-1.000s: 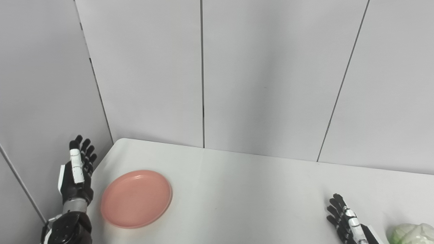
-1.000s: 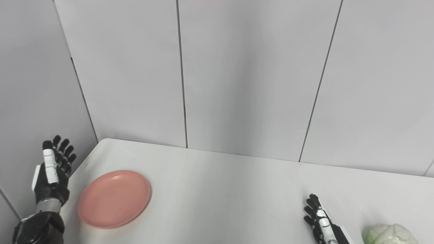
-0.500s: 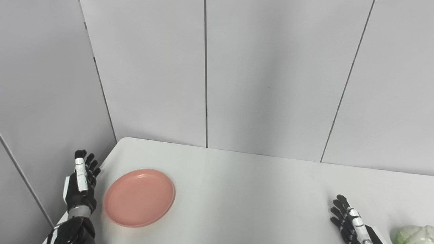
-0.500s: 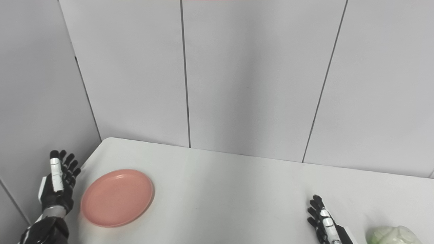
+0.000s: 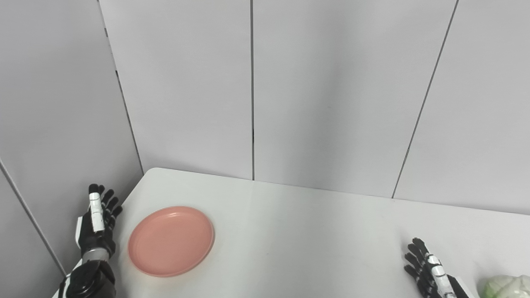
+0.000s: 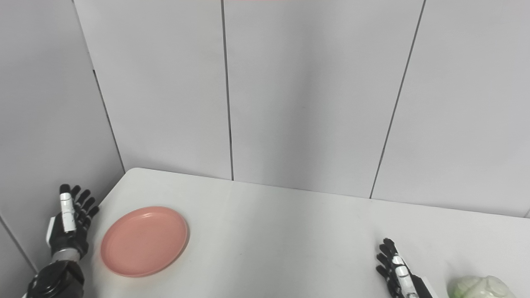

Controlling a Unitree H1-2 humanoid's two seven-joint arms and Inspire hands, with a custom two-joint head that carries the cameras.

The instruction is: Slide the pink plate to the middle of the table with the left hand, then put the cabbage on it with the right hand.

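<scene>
Sliding not begun: your left hand (image 5: pixel 97 225), fingers spread and empty, stands beside the pink plate (image 5: pixel 171 241); bring it against the rim.

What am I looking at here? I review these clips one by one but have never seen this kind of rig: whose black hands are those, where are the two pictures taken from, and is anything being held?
This is a humanoid robot seen through its own eyes: two cameras sit side by side on its head, so the left eye view and the right eye view show the same scene from places slightly apart. The black-and-white shapes at the bottom corners are its two hands. The left hand is raised beside the table's left edge, fingers apart, holding nothing. The right hand is low at the bottom right, also open and empty. On the white table lie a pink plate, near the left side, and a pale green cabbage, partly cut off at the bottom right corner. Neither hand touches either thing. Grey wall panels stand behind.
</scene>
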